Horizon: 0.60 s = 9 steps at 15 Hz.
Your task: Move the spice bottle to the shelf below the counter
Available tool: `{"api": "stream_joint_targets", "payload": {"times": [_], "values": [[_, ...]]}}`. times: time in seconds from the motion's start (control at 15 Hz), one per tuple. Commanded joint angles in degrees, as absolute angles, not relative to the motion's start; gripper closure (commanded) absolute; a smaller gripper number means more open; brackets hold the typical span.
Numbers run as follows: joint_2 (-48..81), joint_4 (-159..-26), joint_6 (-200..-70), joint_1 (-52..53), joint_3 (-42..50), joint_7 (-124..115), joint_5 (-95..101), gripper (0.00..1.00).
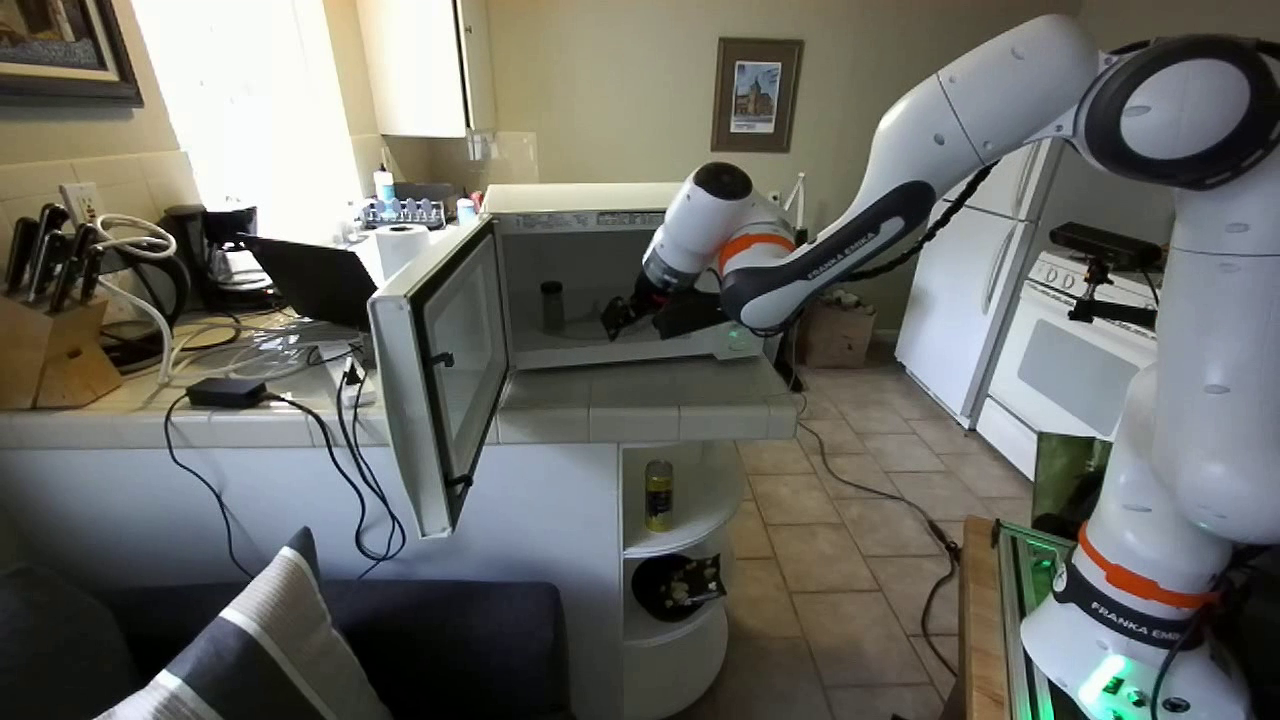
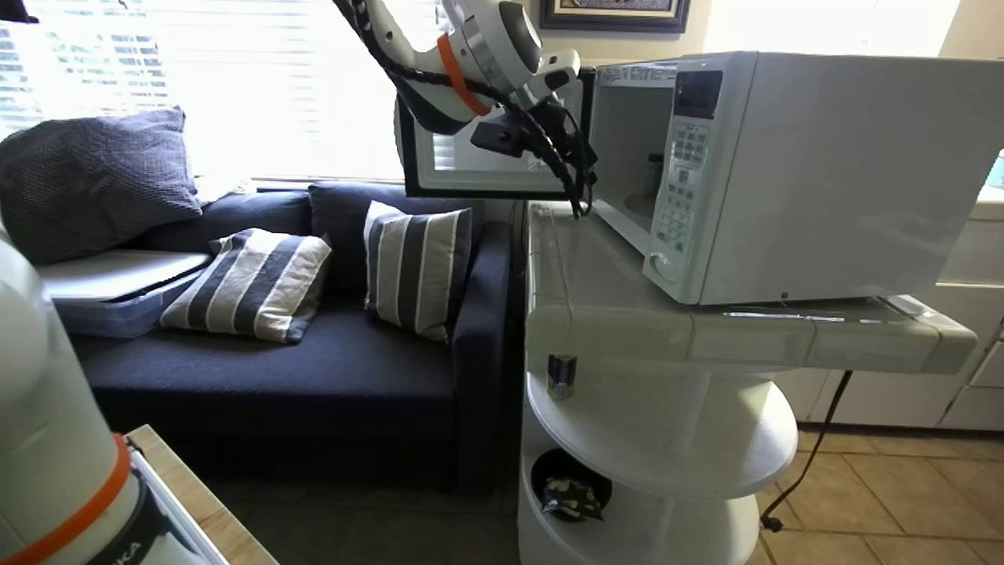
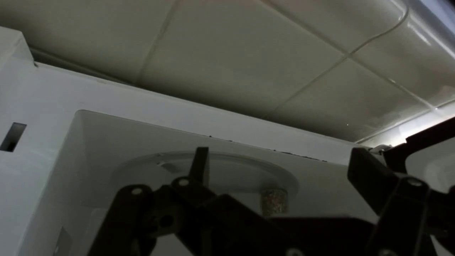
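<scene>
Microwave (image 1: pixel 580 198) door (image 1: pixel 470 345) hangs open, spice bottle (image 1: pixel 552 307) upright inside; on the turntable plate (image 3: pixel 236 174) or just beside it, I can't tell. In an exterior view the bottle is at 9 o'clock of the gripper (image 3: pixel 280 156), apart from it; fingers (image 3: pixel 201 163) spread wide. Under the counter (image 1: pixel 640 390), between 5 and 6 o'clock from the microwave: upper shelf (image 2: pixel 667 447) has a yellow bottle (image 1: pixel 658 495), upright, dark label; lower shelf (image 2: pixel 667 537) has a black bowl (image 1: pixel 645 585), patterned bag (image 2: pixel 571 498) partly over its rim. Knife block (image 1: pixel 75 350) at 9 o'clock, knives (image 1: pixel 46 265) slotted in. Counter is pale tile; black adapter (image 1: pixel 228 392) on it, between 8 and 9. Fridge (image 1: pixel 955 310) and stove (image 1: pixel 1070 335) at 3 o'clock, tiled floor (image 1: pixel 830 540). In an exterior view, lidded bin (image 2: pixel 102 318) on the sofa (image 2: pixel 298 369), near 9 o'clock from the microwave; can't make out its contents.
</scene>
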<state>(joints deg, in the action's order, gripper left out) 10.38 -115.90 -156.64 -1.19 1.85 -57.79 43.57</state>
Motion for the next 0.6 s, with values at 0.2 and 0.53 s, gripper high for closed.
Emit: {"api": "stream_joint_targets", "payload": {"times": [0.2, 0.53], "values": [[19.49, -105.83, -160.65, -0.13, 4.89, -65.96, 49.44, 0.00], [27.54, -95.11, -161.99, 2.71, 8.56, -75.27, 57.68, 0.00]]}}
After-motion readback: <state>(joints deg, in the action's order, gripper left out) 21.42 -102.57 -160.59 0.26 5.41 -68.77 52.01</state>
